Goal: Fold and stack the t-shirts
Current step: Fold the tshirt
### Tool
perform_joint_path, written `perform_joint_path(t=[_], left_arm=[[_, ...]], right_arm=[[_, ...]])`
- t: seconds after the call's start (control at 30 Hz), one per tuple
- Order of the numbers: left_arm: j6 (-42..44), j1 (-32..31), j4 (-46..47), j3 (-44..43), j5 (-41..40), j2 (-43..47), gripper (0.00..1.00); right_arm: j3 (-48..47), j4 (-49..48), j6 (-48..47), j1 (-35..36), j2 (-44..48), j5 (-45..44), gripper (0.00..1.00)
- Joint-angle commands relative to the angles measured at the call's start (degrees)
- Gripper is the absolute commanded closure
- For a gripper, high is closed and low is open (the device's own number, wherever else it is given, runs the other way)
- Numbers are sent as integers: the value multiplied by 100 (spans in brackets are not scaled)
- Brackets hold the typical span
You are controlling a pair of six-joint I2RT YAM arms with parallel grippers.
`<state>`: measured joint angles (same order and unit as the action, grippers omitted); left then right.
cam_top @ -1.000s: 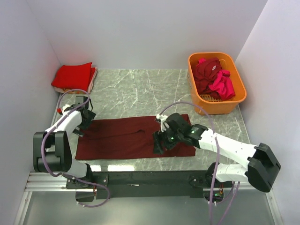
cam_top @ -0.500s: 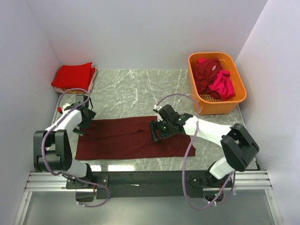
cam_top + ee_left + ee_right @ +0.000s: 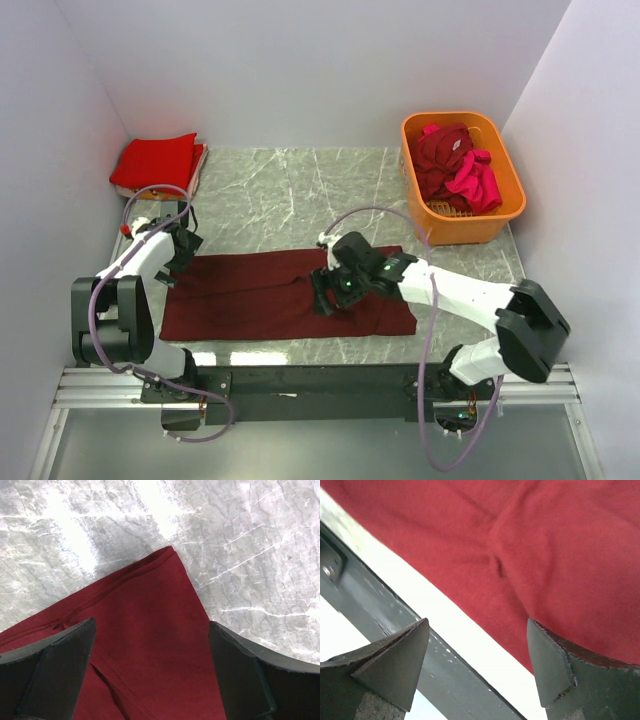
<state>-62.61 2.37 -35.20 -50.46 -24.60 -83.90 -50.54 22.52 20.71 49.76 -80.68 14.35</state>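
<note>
A dark maroon t-shirt [image 3: 250, 295] lies flat in a long strip across the near part of the marble table. My left gripper [image 3: 172, 258] is open over its far left corner; the left wrist view shows that corner [image 3: 160, 630] between my spread fingers. My right gripper [image 3: 322, 295] is open and low over the shirt's middle; its wrist view shows the cloth [image 3: 545, 555] and a crease above my spread fingers. A folded bright red t-shirt [image 3: 155, 162] lies at the far left corner. Maroon and magenta-pink t-shirts [image 3: 455, 170] sit crumpled in the basket.
The orange plastic basket [image 3: 500, 225] stands at the far right. A dark rail [image 3: 320, 380] runs along the table's near edge and also shows in the right wrist view [image 3: 380, 615]. White walls close in on the left, back and right.
My right gripper has moved slightly left along the maroon shirt. My left gripper has stayed at the far left corner.
</note>
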Motion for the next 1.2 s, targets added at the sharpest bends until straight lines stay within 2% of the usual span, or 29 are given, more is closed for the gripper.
perform_joint_path(t=[0.0,0.1,0.23,0.3,0.47,0.57,0.67,0.83,0.87,1.0,1.17], left_arm=[[82,0,-48,-158,-124,84,1],[152,0,-31,-131,-80,102,1],[223,0,74,-53,51,32,1],[249,0,171,-35,139,-47,1],[275,0,180,-113,201,-285,1],[284,0,163,-140,297,-329,1],[232,0,119,-157,377,-320,1],[-58,-9,-275,0,438,-5,1],[-102,-43,-277,79,508,92,1],[-216,-158,-259,824,1000,671,1],[-515,-719,-399,1459,1492,1112,1]], right_arm=[[62,226,363,-360,264,-546,15],[298,323,723,-703,308,-714,15],[738,16,1110,-1406,221,-363,14],[722,33,1190,-1705,63,-520,14],[178,129,909,-2258,-1184,-792,14],[-507,304,715,-2540,-2107,-881,14],[-1447,639,522,-2804,-2828,-986,14],[-3529,1359,14,-3033,-4048,-1040,14],[-4316,1534,-66,-3042,-4269,-1074,14],[-6227,2596,-628,-3060,-5568,-1137,14],[-8327,3188,-1025,-3060,-6564,-829,14]])
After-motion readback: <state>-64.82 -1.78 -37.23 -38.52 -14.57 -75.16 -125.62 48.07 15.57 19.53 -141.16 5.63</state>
